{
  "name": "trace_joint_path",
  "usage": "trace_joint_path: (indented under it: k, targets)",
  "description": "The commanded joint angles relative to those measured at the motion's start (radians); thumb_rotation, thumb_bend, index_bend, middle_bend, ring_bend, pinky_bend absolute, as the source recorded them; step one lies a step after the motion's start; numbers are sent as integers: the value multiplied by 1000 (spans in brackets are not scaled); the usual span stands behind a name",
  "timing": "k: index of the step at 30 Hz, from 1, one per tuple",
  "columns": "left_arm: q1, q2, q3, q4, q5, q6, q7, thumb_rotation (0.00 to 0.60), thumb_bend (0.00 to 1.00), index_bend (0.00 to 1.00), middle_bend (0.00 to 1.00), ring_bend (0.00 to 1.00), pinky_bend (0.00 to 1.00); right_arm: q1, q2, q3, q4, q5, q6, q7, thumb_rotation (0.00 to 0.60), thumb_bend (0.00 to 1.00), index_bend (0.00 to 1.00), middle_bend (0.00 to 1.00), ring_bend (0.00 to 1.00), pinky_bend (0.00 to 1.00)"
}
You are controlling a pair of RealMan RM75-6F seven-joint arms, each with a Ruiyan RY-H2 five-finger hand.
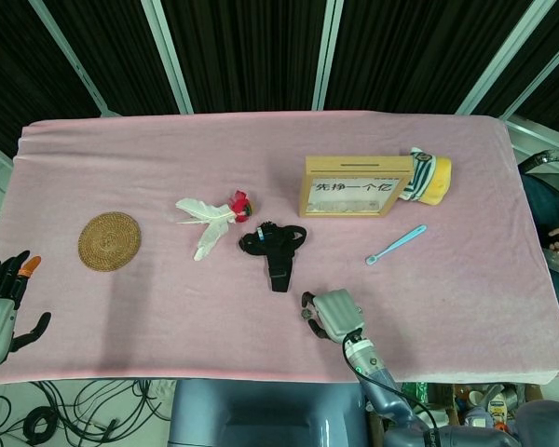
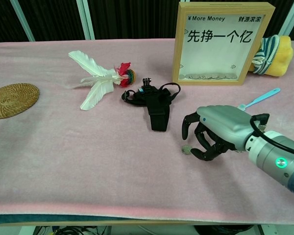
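Observation:
My right hand (image 2: 218, 132) hovers low over the pink cloth near the front edge, fingers curled downward and thumb apart. A small coin (image 2: 185, 149) lies flat on the cloth just at its fingertips (image 2: 197, 154), between them and the thumb; I cannot tell if they touch it. In the head view the same right hand (image 1: 334, 312) sits below the black strap mount (image 1: 275, 247). My left hand (image 1: 0, 303) hangs off the table's left front corner, fingers spread and holding nothing.
A wooden coin box (image 2: 223, 44) stands behind the right hand, with a yellow striped cloth item (image 2: 274, 54) beside it. A blue toothbrush (image 2: 259, 98), the black strap mount (image 2: 154, 100), a white feather toy (image 2: 98, 78) and a woven coaster (image 2: 12, 99) lie on the cloth.

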Motion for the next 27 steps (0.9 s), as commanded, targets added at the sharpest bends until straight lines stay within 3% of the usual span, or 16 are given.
trace_joint_path:
  k: [1,27]
  targets:
    - [0,1,0,0,-1,0,1,600,326,51,0,0,6,0,-5,0,6,0,-1,-1,600,296,441,756,845,923]
    - [-1,2,1,-1,-3,-3,4,600,326,51,0,0,6,-7,-26,-9,41,-12,-3,-7,600,292,441,756,846,924]
